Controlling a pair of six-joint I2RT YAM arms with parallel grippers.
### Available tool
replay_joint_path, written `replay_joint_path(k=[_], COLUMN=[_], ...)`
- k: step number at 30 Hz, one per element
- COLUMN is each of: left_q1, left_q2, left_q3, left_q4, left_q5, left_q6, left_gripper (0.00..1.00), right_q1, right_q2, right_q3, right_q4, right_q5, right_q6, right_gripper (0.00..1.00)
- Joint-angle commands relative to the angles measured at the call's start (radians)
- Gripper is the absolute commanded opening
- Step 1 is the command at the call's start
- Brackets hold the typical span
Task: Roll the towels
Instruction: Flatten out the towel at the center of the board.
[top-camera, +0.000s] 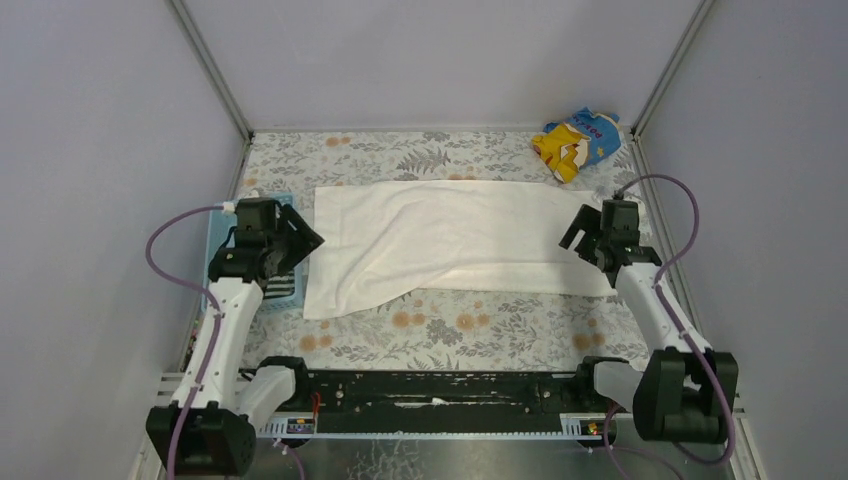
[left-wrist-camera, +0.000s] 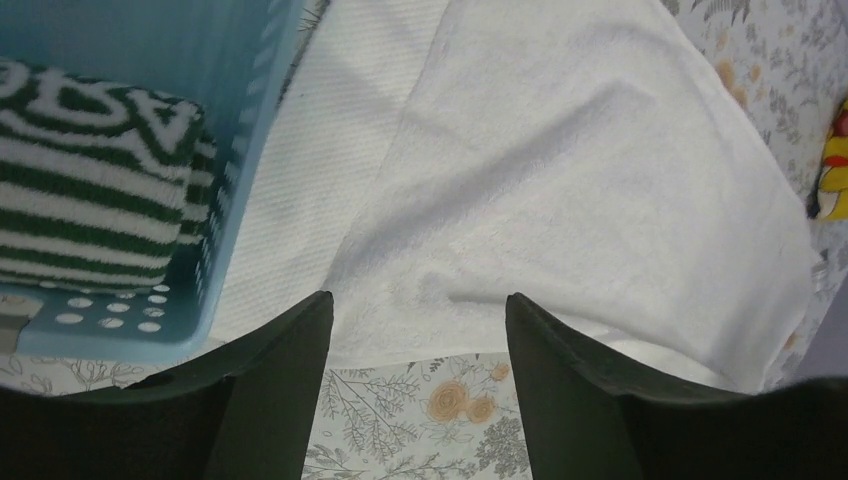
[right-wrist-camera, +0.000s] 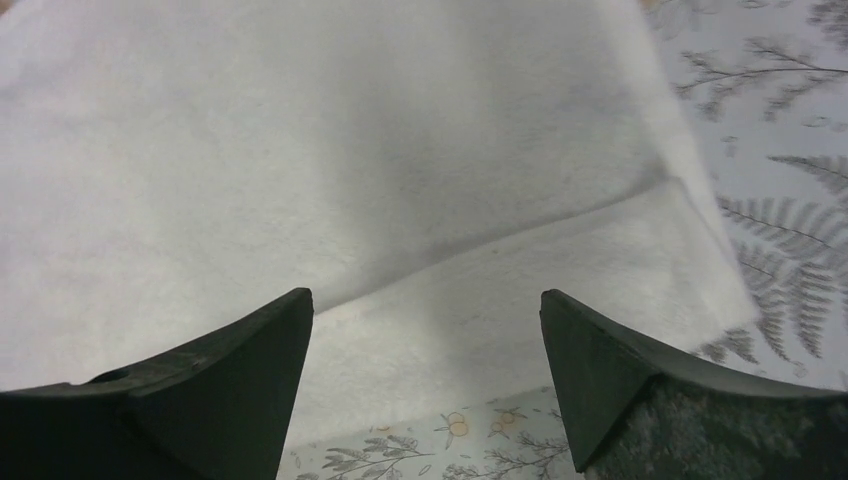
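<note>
Plain grey walls enclose a table with a floral-patterned top.

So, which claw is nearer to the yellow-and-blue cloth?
Right. The right claw is at the white towel's end near the cloth; the left claw is by the blue basket.

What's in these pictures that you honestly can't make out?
- Top view: the left gripper covers most of the blue basket, partly hiding the striped towel inside.
- Left wrist view: the striped towel is cut off by the left edge, the yellow-and-blue cloth by the right edge.
- Top view: the cloth's print is too small to read.
- Right wrist view: the white towel overruns the frame, so its far edges are unseen.
</note>
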Motion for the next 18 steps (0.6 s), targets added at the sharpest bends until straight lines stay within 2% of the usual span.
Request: replay_joint_path(k=[1, 5, 7, 13, 18], left_q1=[-0.100, -0.308, -0.367, -0.410, -0.569], left_q2=[0.137, 0.316, 0.402, 0.590, 0.706], left_q3=[0.074, 0.139, 0.152, 0.190, 0.295], left_q4=[0.018, 0.061, 0.107, 0.179, 0.205], left_q5=[0.031, -0.055, -0.084, -0.094, -0.070], left_q6=[0.074, 0.033, 0.010, -0.015, 0.079], left_gripper=[0.66, 0.69, 0.72, 0.74, 0.75], right_q1=[0.000, 0.036, 0.080, 0.173, 0.174], right_q2=[0.138, 0.271, 0.328, 0.442, 0.465], right_q3=[0.122, 0.207, 0.243, 0.331, 0.345], right_q4=[-0.023, -0.060, -0.080, -0.137, -0.174], right_q5=[-0.249, -0.322, -0.319, -0.270, -0.108], right_q6=[-0.068, -0.089, -0.113, -0.148, -0.128], right_gripper=[0.91, 0.91, 0.91, 0.89, 0.90])
